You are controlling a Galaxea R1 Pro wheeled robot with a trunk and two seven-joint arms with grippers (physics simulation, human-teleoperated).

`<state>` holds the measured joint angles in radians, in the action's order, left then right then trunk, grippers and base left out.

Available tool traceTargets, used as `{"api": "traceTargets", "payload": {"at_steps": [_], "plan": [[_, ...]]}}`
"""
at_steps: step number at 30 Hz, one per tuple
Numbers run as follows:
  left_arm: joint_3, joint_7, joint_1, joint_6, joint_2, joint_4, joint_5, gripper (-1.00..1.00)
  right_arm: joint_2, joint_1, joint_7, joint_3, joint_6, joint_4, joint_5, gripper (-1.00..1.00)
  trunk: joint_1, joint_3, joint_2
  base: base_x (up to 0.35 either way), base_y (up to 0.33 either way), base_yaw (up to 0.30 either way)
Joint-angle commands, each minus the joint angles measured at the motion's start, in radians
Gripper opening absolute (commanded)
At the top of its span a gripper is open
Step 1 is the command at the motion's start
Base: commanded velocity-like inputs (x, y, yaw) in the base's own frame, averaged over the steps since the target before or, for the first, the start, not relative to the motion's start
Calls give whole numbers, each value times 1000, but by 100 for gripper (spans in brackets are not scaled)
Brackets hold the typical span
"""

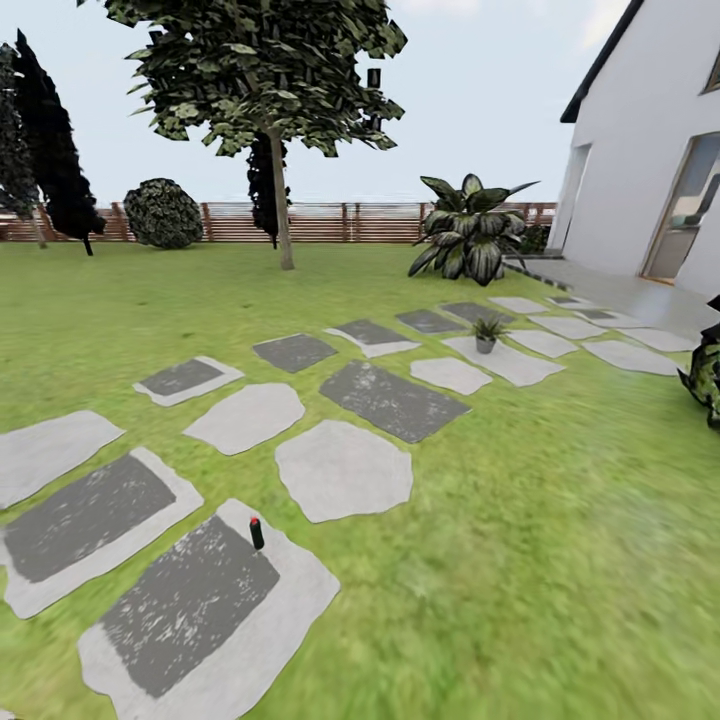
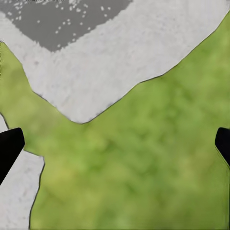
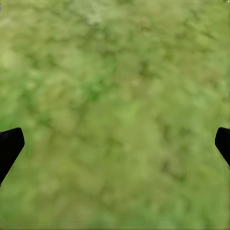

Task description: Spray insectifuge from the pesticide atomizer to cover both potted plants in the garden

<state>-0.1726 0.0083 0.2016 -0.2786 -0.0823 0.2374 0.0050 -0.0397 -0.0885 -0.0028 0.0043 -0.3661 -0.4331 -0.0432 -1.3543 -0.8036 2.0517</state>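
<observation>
Approach step: pesticide atomizer (image 1: pixel 257 533) upright on stepping stone (image 1: pixel 290 600), ungrasped. Both grippers spread, empty, left gripper (image 2: pixel 115 143), right gripper (image 3: pixel 115 143). Next: drive closer, reach down.

I can make out the small dark bottle with a red top (image 1: pixel 257 533). A dark leafy bush (image 1: pixel 706 372) is cut by my head view's right edge.
</observation>
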Motion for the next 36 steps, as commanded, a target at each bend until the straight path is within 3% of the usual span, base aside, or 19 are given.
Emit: {"api": "traceTargets", "payload": {"at_steps": [1,9,36], "plan": [[-1,1,1,-4,0,-1,0,100,0,0,0,0,-3,0,-4,100,0,-1,0,279,-166,278],[-1,1,1,-4,1,-1,0,100,0,0,0,0,-2,1,-4,100,0,-1,0,279,-167,214],[-1,1,1,-4,1,-1,1,100,0,0,0,0,-2,1,-4,100,0,-1,0,255,-181,10]]}}
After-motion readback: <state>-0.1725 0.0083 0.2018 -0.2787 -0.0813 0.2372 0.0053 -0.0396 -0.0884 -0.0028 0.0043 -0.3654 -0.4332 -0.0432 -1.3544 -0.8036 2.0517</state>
